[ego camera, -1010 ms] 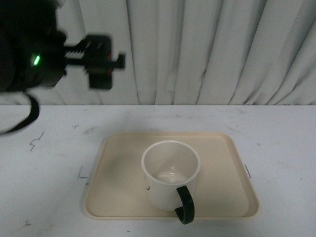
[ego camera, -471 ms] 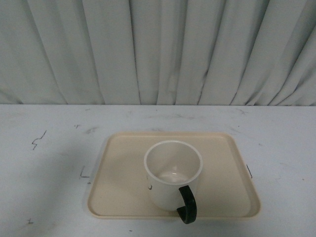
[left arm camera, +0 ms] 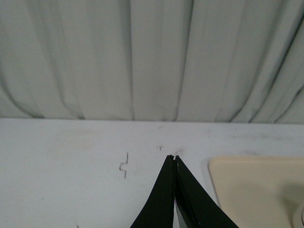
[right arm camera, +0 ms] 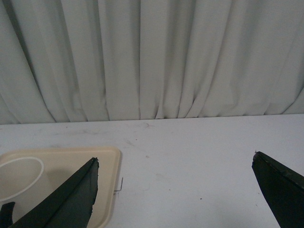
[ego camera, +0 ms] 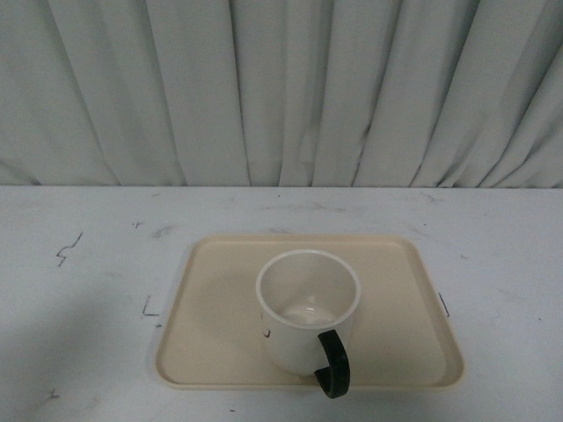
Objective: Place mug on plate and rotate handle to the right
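Observation:
The white mug [ego camera: 303, 316] stands upright on the beige plate [ego camera: 211, 343] in the front view. Its black handle [ego camera: 332, 362] points toward the camera and slightly right, past the plate's near rim. A small black mark of the print shows on the mug's left side. Neither gripper shows in the front view. My left gripper [left arm camera: 173, 157] is shut and empty above the white table, left of the plate's corner [left arm camera: 237, 185]. My right gripper [right arm camera: 175, 159] is wide open and empty, to the right of the plate [right arm camera: 102, 161]; the mug's rim [right arm camera: 26, 164] shows at the frame edge.
A white table [ego camera: 79, 290] with small black marks holds the plate. A pleated grey-white curtain [ego camera: 281, 88] hangs along the table's far edge.
The left arm, in the upper left of the front view a second ago, has withdrawn out of that view. The mug and plate stay in place.

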Robot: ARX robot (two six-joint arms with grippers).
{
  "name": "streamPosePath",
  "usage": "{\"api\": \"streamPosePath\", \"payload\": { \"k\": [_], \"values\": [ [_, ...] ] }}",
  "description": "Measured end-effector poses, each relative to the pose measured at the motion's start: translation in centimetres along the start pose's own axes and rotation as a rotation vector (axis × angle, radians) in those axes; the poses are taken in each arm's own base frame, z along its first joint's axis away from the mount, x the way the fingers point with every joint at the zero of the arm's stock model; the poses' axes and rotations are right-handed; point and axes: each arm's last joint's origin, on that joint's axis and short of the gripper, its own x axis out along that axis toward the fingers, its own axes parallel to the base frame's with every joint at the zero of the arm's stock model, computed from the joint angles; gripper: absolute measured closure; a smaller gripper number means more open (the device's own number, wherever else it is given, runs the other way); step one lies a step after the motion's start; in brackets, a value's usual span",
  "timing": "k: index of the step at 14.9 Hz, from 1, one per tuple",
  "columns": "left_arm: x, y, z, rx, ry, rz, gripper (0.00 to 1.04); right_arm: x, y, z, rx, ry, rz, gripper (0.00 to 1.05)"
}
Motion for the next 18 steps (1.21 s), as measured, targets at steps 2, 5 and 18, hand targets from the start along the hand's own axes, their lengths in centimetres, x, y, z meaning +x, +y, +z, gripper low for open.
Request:
{"api": "streamPosePath", "payload": {
  "k": [2,5,18],
  "values": [
    [-0.7,-0.2,0.0,0.001,-0.006,-0.022,1.03,0.0,0.0,0.0,0.0,0.0,0.0,0.07],
    [-1.4,-0.1,0.5,0.0,-0.032,-0.02,1.03,0.0,0.0,0.0,0.0,0.0,0.0,0.07],
    [-5.4,0.0,0.1,0.001,0.009,-0.02,1.03,0.0,0.0,0.0,0.0,0.0,0.0,0.07]
  ]
}}
